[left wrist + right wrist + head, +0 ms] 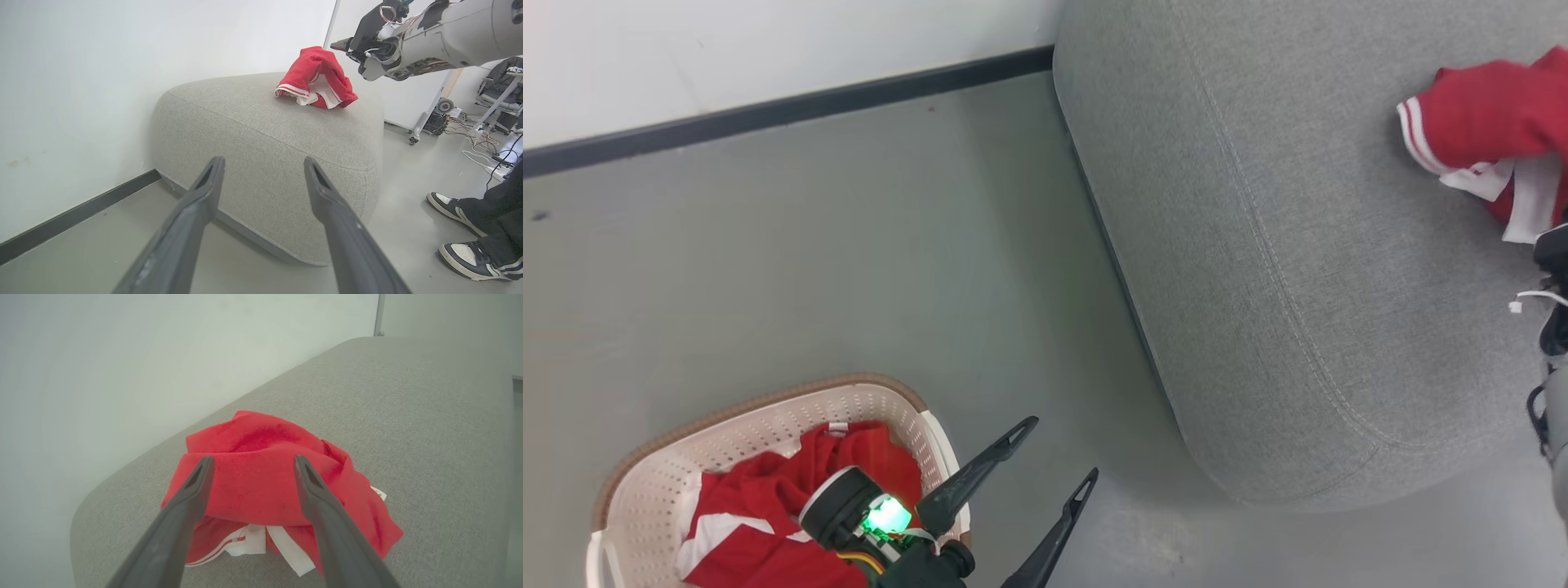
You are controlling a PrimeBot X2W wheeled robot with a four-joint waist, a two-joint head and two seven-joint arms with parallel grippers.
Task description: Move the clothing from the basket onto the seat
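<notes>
A red garment (261,473) lies bunched on top of the grey sofa (1258,245). The right jaws hang wide open and empty just over it, so a fold could catch on them and be dragged off the sofa if the arm pulls away. More red clothing (752,523) sits in the basket (654,490) on the floor, well apart from the sofa. The left jaws, wide open and empty, hover over bare floor beside the basket. Tangled pieces may spill short of the sofa.

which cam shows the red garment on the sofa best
The left wrist view: the red garment lies whole and unobstructed on the sofa. The right wrist view is closer, but the right fingers cover part of it; the head view crops it at the frame edge.
</notes>
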